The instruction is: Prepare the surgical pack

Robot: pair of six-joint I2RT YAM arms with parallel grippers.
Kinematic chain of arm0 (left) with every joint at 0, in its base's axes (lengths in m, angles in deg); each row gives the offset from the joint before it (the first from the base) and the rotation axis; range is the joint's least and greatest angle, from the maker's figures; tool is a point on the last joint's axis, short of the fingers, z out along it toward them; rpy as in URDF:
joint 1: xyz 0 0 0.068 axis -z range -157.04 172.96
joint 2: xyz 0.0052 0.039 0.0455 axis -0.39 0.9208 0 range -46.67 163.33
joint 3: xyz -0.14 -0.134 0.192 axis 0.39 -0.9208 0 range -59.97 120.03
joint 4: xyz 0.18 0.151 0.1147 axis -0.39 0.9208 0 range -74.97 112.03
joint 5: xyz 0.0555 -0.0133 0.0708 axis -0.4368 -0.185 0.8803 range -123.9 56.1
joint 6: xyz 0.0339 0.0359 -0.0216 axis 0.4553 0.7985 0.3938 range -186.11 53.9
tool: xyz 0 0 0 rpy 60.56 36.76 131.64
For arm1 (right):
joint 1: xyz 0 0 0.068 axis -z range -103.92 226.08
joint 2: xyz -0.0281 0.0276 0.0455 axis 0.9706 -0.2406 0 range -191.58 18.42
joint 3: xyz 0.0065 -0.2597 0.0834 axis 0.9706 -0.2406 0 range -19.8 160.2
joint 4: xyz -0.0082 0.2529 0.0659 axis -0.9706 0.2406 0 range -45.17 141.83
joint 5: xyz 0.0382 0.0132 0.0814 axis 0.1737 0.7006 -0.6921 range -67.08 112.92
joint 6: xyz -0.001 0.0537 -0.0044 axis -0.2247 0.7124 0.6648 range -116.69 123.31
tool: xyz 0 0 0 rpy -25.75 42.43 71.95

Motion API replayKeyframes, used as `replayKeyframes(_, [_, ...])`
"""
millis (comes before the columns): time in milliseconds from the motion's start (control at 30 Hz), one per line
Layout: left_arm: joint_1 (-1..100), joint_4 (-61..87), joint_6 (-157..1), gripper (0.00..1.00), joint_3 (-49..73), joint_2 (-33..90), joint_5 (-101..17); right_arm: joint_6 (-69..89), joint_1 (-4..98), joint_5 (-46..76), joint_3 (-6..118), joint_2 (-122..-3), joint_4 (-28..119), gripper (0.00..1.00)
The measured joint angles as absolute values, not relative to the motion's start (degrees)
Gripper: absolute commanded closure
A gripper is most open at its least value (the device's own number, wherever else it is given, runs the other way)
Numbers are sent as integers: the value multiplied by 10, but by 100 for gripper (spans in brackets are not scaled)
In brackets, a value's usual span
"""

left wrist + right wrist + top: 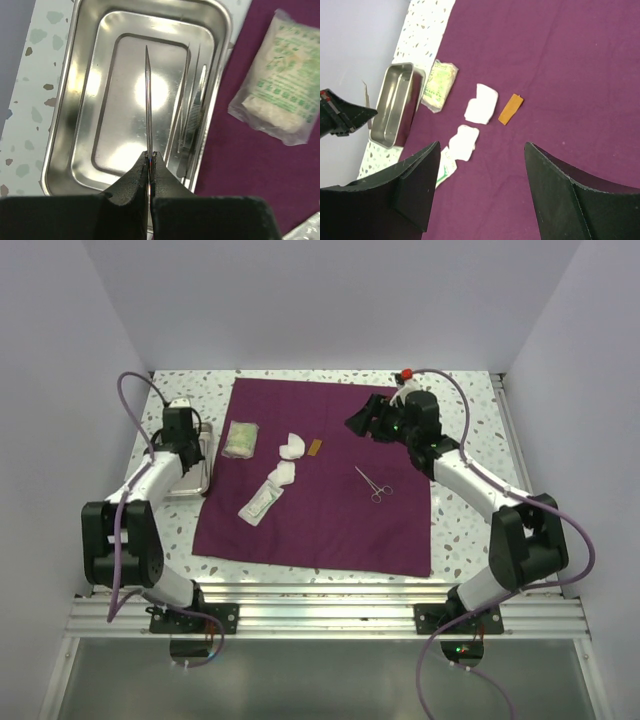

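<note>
White walls close in on three sides of a speckled terrazzo table [178, 525]. A large plum-purple square cloth [330, 520] lies spread flat over the middle of the table, with the other parts of the surgical pack scattered on it or just off its left edge.

The two white-and-black arms reach in from the near edge. The left gripper [150, 160] hangs over a small shiny rectangular steel tray [65, 125]. Its jaws are clenched on a thin pointed steel instrument [148, 100], whose tip points out over the tray floor. The right gripper [482, 146] hovers above the cloth's far right part, its jaws spread wide and holding nothing.

The tray sits on bare table, hard against the cloth's left edge. A pair of slim steel tweezers [192, 120] lies inside it along the right-hand wall.

On the cloth, just beside the tray, rests a clear plastic packet with green print and white wadding inside [241, 438]. Nearer the arms lies a long, narrow white packet [261, 499], set at a slant. Two small white gauze squares [481, 103] [464, 142] lie between these packets and the cloth's middle, close together but apart. A ring-handled steel forceps [373, 484] lies alone towards the right, well apart from the rest. A small orange-brown strip [510, 109] lies just beside the farther gauze square.
</note>
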State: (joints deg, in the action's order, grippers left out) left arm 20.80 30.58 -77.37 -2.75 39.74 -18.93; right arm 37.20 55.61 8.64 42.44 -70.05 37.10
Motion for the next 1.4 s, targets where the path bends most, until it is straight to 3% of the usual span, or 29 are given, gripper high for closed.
replayKeyframes(467, [203,273,-722,100,-23,535,-165,367,567,70,424,-713,370,29])
replayKeyframes(833, [203,262,-725,96,3,573,-165,363,570,68,424,-718,370,30])
replayKeyframes(1000, [202,258,-731,79,17,584,-173,361,570,68,424,-723,371,30])
replayKeyframes(1167, [190,244,-739,71,15,584,-202,355,571,68,424,-723,371,30])
replayKeyframes(1400, [181,233,-741,69,-8,564,-228,339,573,69,432,-733,384,30])
